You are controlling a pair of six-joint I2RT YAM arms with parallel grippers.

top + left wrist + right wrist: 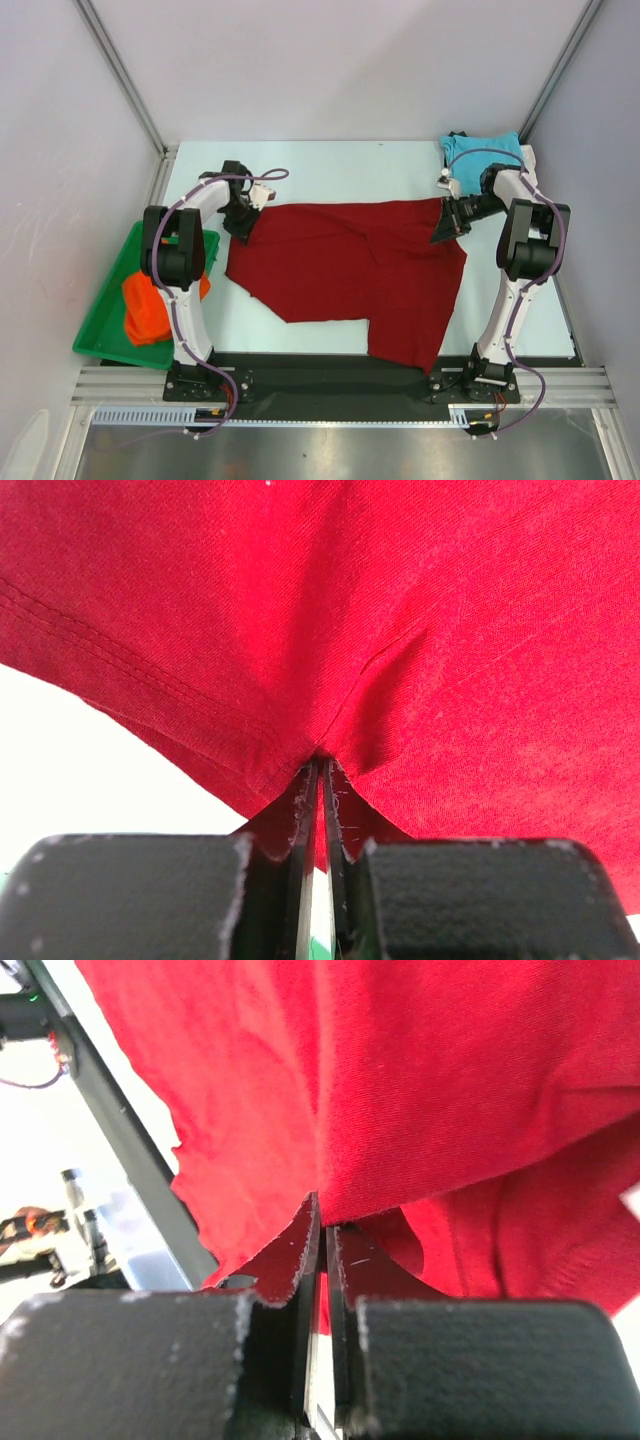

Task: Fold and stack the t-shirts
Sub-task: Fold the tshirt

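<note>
The large dark red t-shirt point(350, 270) lies spread between my two grippers on the middle of the table. My left gripper point(243, 226) is shut on its upper left corner; the cloth point(330, 630) is pinched between the jaws in the left wrist view. My right gripper point(447, 222) is shut on its upper right corner; the cloth point(420, 1090) is pinched there too. The turquoise t-shirt point(482, 152) lies folded at the back right corner. The bright orange t-shirt point(148, 305) lies bunched in the green tray point(105, 325) at the left.
The green tray sits off the table's left edge beside the left arm. White cloth or paper point(530, 160) shows under the turquoise shirt. Grey walls and metal frame posts point(120, 70) enclose the table.
</note>
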